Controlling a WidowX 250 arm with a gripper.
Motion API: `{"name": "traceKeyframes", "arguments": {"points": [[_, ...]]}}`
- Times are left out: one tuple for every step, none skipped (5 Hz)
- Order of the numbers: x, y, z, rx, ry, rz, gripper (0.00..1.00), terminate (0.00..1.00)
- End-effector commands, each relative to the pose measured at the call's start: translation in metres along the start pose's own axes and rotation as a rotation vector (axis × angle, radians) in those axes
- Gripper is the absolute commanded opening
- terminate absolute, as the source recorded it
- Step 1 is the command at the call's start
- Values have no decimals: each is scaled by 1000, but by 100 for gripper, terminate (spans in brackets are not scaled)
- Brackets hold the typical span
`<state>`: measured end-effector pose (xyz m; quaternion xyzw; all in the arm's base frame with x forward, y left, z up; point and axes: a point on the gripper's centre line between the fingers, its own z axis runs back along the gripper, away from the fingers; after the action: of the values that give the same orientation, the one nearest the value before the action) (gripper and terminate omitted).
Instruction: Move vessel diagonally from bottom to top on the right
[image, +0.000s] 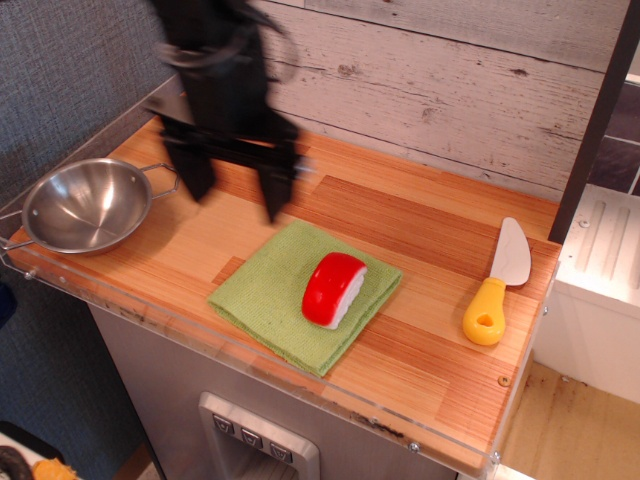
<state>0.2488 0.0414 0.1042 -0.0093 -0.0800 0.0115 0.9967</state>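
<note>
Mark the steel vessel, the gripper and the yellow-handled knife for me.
steel vessel (85, 205): main camera view, on the inside of its bowl.
gripper (235, 200): main camera view, midway between the blurred fingertips.
yellow-handled knife (486, 312): main camera view, on the yellow handle.

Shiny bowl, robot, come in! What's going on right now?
Claw open, empty, blurred mid-move between bowl and cloth. Shiny bowl untouched at the table's left edge. Green cloth with red-and-white toy sits mid-table, knife at right; nothing between claw and bowl.
</note>
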Motion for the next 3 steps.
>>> {"name": "traceKeyframes", "arguments": {"points": [[-1, 57, -8, 95, 31, 36, 100, 0], [1, 74, -24, 153, 57, 17, 100, 0], [-1, 92, -42, 184, 84, 35, 100, 0]]}}
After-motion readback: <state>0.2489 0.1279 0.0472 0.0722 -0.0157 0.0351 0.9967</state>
